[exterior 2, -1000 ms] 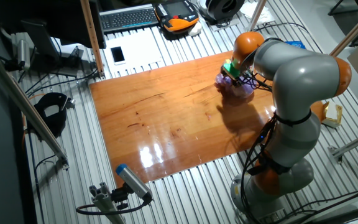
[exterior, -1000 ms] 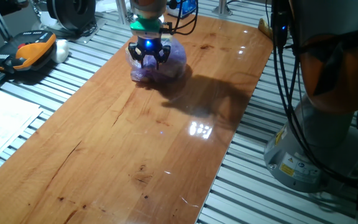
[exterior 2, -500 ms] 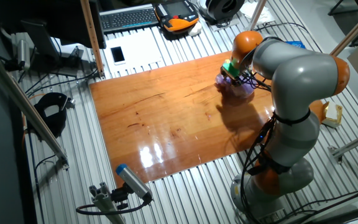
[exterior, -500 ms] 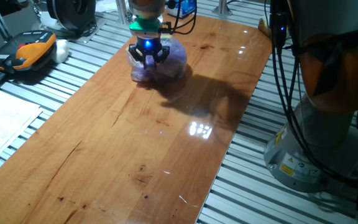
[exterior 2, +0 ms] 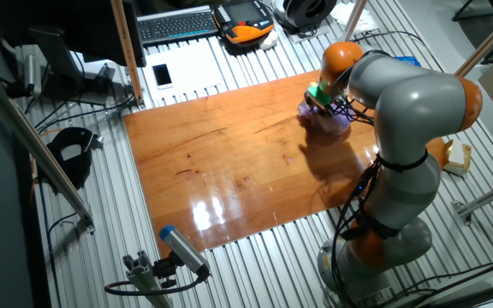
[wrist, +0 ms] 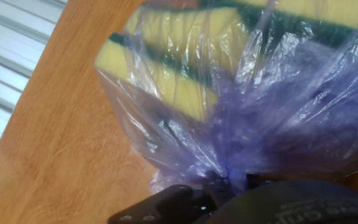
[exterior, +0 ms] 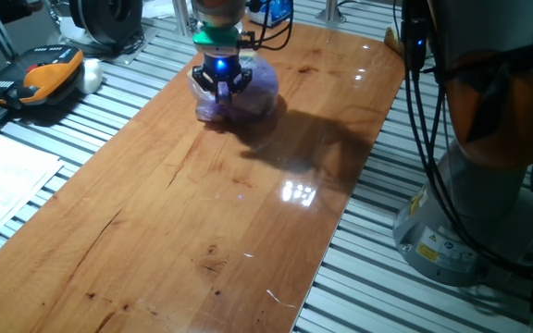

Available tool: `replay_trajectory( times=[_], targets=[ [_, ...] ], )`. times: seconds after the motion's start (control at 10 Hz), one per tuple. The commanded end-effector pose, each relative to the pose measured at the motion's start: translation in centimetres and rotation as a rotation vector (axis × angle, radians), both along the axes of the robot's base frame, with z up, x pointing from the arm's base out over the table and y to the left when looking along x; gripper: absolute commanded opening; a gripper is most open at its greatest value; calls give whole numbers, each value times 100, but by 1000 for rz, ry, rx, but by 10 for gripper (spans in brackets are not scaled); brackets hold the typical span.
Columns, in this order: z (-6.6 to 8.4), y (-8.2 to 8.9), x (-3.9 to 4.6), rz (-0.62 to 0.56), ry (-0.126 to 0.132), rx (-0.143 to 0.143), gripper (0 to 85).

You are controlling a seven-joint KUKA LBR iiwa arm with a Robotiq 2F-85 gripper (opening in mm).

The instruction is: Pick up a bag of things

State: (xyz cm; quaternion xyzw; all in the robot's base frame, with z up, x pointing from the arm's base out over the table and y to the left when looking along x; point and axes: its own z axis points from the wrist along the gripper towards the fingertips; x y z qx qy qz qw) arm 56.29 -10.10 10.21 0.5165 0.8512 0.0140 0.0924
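**Now the fingers are still closing around the bag's gathered neck; the lift is not yet made**

Here, in one fixed view, the gripper stands upright over the bag of things, a crinkly purple plastic bag lying at about eleven o'clock on the wooden tabletop. The jaws look drawn close together on the bag's top. The bag rests on the wood, so I judge the grasp still being made and the raising to come. The next move calls for a straight, slow rise, since thin film may slip or tear. The board is glossy, with a bright glare patch near its middle. An orange-and-black handheld pendant lies at ten o'clock on the slatted aluminium bench.

From the other fixed view, the grey KUKA arm bends from its base at five o'clock to the bag at two o'clock on the board. A keyboard lies at twelve o'clock and a smartphone just below it.

In the hand view, the purple film bunches into a twisted neck that runs between the dark fingers at six o'clock; they are still closing upon it. Yellow sponges with green stripes show through the plastic at twelve o'clock, lying on the wood.
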Motion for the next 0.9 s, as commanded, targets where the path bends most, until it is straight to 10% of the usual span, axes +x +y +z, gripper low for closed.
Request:
replay_trajectory(
  times=[0.0,0.8],
  targets=[
    [7,-7,-3,13,0,2,0],
    [378,55,-27,139,63,42,0]
  ],
)
